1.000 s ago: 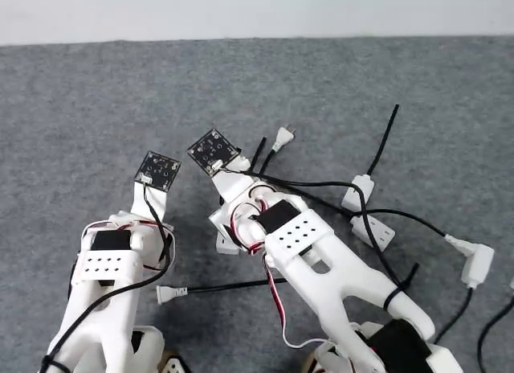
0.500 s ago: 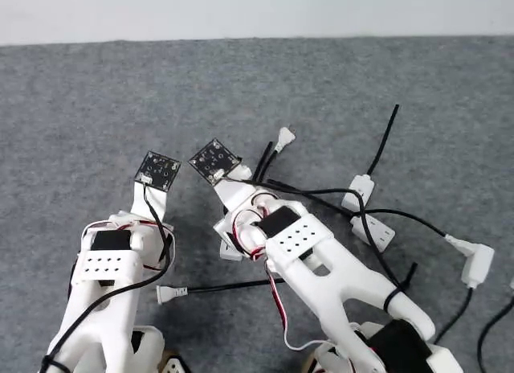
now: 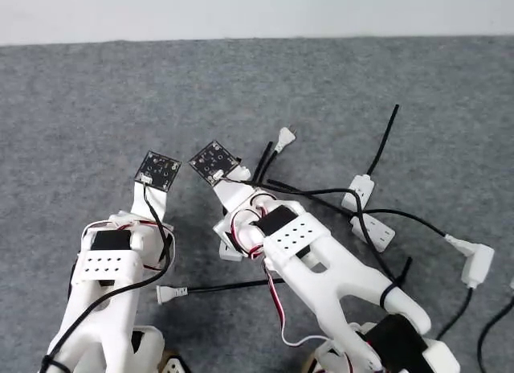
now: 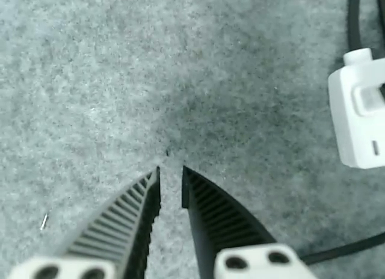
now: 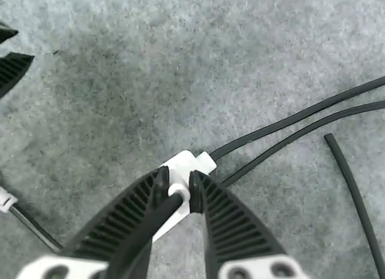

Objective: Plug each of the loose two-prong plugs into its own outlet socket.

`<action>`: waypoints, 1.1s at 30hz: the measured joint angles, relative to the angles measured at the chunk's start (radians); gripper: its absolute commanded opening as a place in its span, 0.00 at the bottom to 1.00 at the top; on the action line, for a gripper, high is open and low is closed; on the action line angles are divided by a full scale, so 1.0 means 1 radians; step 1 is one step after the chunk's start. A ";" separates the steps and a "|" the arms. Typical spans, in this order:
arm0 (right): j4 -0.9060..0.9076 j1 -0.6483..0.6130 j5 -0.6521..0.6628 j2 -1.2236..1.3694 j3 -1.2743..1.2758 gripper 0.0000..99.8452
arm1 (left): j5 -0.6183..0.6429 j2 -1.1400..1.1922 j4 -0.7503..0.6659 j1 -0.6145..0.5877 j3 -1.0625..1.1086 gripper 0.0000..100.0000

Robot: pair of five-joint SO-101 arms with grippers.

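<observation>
Right tool [image 5: 178,174] low, tight around plug over white socket [image 5: 196,162]

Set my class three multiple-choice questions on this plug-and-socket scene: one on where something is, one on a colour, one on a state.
1. Where is the right pincer?
A) on a white connector
B) over a bare patch of table
C) resting on the other arm

2. What colour are the cables lying on the table?
A) red
B) black
C) yellow

3. What does the left pincer hold?
A) a plug
B) a cable
C) nothing

Answers:
1 A, since its jaws close on the white connector in the right wrist view.
2 B, since each cable on the grey surface is black.
3 C, since only table shows between its jaws.
</observation>
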 measured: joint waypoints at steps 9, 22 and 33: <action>0.046 0.000 0.000 0.000 -0.017 0.08 | 0.000 0.000 0.000 0.000 0.000 0.06; 0.107 -0.078 -0.299 0.054 -0.075 0.25 | 0.000 0.000 -0.023 -0.025 0.000 0.06; 0.104 -0.176 -0.462 0.057 -0.081 0.25 | 0.066 0.000 -0.041 -0.103 -0.035 0.06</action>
